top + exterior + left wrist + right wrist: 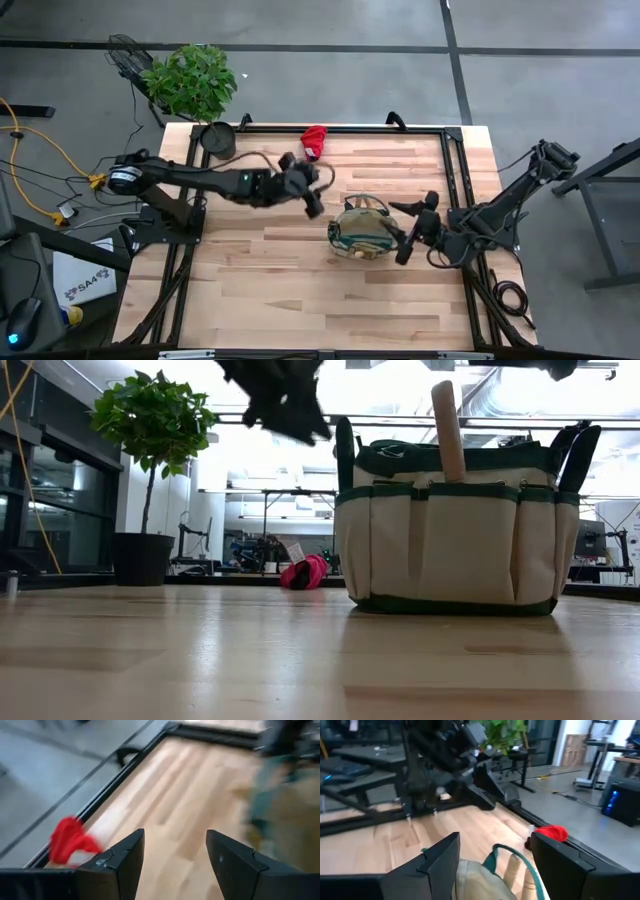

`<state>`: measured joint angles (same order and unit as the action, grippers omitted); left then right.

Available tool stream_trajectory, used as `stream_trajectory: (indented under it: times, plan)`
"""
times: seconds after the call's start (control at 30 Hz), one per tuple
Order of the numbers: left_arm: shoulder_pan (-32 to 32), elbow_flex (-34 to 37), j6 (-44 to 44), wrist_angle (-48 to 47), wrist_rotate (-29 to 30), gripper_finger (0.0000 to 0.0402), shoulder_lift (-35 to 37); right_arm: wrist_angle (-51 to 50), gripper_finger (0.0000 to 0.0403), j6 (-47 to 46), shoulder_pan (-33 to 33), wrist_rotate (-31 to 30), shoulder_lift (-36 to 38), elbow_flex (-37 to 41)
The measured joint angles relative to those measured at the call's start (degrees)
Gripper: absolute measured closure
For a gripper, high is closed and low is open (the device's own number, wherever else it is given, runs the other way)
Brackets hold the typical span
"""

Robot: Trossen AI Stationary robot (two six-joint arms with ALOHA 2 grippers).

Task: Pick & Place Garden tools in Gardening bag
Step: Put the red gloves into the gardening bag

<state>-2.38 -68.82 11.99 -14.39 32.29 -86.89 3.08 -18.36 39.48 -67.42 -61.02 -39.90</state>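
The tan gardening bag (pixel 360 228) with dark green trim stands upright on its base in the middle of the table, and wooden tool handles (pixel 448 430) stick up out of its mouth. It also shows in the low view (pixel 450 530). A red glove (pixel 314 138) lies on the table near the far edge. My left gripper (pixel 315 205) is open and empty, in the air between the glove and the bag. The glove shows beyond its fingers (pixel 70 840). My right gripper (pixel 405 240) is open and empty at the bag's right side, above the bag's rim (pixel 480 875).
A black pot (pixel 218 138) with a green plant stands at the table's far left corner. A black frame rail (pixel 450 180) runs along the table's right side. Bare wood lies in front of the bag toward the near edge.
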Motion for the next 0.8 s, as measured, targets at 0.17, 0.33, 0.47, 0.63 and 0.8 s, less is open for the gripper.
stream_trajectory:
  times: [0.17, 0.33, 0.47, 0.63, 0.8]
  plan:
    - [7.85, 0.0, 3.66, -4.13, -1.83, 0.0194, -0.33, 0.0, 0.0167, -1.21, 0.89, -2.8, 0.25, 0.0]
    - [16.91, 0.07, 4.66, -4.77, -9.12, 0.0194, -2.26, -0.09, 0.0167, -1.89, 1.1, -2.84, 0.25, 0.0]
    - [24.33, 0.01, 8.97, -2.69, -15.13, 0.0194, -5.32, -0.38, 0.0167, -3.31, 1.04, -3.19, 0.23, 0.0]
    - [31.53, 0.11, 12.51, 0.27, -17.53, 0.0194, -9.94, -0.82, 0.0167, -4.57, 1.04, -3.35, 0.23, 0.0]
    - [35.98, -0.01, 12.3, 5.0, -24.44, 0.0192, -13.78, -1.0, 0.0167, -5.04, 1.04, -3.23, 0.2, 0.0]
